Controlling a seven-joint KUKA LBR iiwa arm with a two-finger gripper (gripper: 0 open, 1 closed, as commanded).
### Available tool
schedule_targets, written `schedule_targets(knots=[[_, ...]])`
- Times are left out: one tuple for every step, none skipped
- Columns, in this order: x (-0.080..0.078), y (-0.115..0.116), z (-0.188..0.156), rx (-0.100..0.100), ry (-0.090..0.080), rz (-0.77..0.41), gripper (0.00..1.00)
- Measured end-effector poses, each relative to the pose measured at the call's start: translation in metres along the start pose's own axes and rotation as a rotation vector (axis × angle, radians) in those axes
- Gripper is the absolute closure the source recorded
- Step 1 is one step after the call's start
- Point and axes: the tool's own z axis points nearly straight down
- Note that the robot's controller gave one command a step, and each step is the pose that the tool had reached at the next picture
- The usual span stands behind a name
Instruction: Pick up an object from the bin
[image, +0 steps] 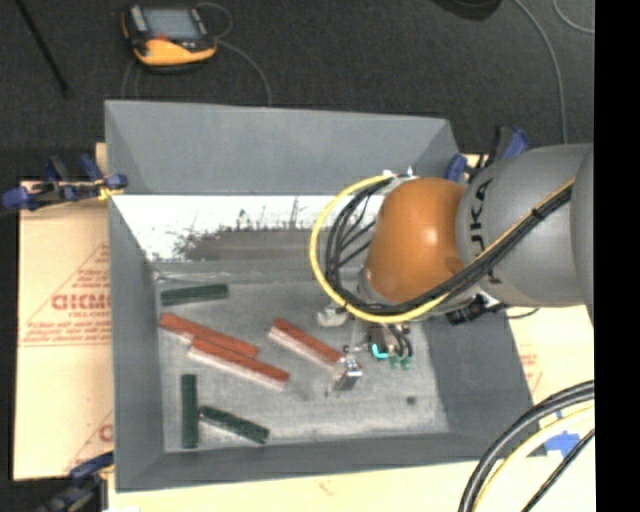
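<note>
Now arm (520, 230) down; end effector (347, 372) by red stick (303, 342) (rightmost)

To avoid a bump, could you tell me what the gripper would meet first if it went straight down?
Probably the bin floor, just past the end of the nearest red stick; the gripper may clip that end, since depth is unclear.

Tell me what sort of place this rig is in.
Probably a robotics lab's bin-picking cell: a grey metal bin of red sticks and green sticks, a KUKA arm reaching in, an orange handheld device on the floor.
</note>
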Motion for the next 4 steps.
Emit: schedule_targets(knots=[[-0.002, 0.0, -0.004, 0.0, -0.007, 0.001, 0.0], [-0.018, 0.024, 0.05, -0.004, -0.047, 0.089, 1.0], [-0.018, 0.024, 0.05, -0.004, -0.047, 0.09, 1.0], [-0.022, 0.029, 0.019, 0.0, -0.006, 0.087, 1.0]])
